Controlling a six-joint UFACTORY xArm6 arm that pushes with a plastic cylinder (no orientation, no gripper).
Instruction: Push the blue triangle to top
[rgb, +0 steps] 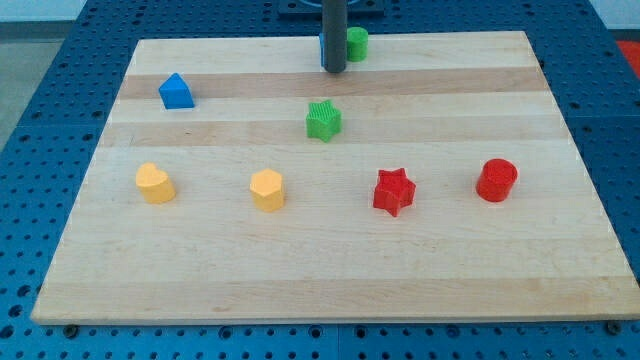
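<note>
A blue block with a pointed top, triangle-like (176, 91), lies near the board's upper left. My tip (334, 71) stands at the top middle of the board, far to the right of that block and apart from it. A second blue block (322, 50) shows only as a sliver at the rod's left edge; its shape is hidden. A green round block (357, 43) sits just right of the rod, at the top edge.
A green star (323, 120) lies below my tip. Along the lower row, from left to right, are a yellow block (155, 183), a yellow hexagon-like block (267, 189), a red star (393, 191) and a red cylinder (496, 180). The wooden board (560, 260) rests on a blue perforated table.
</note>
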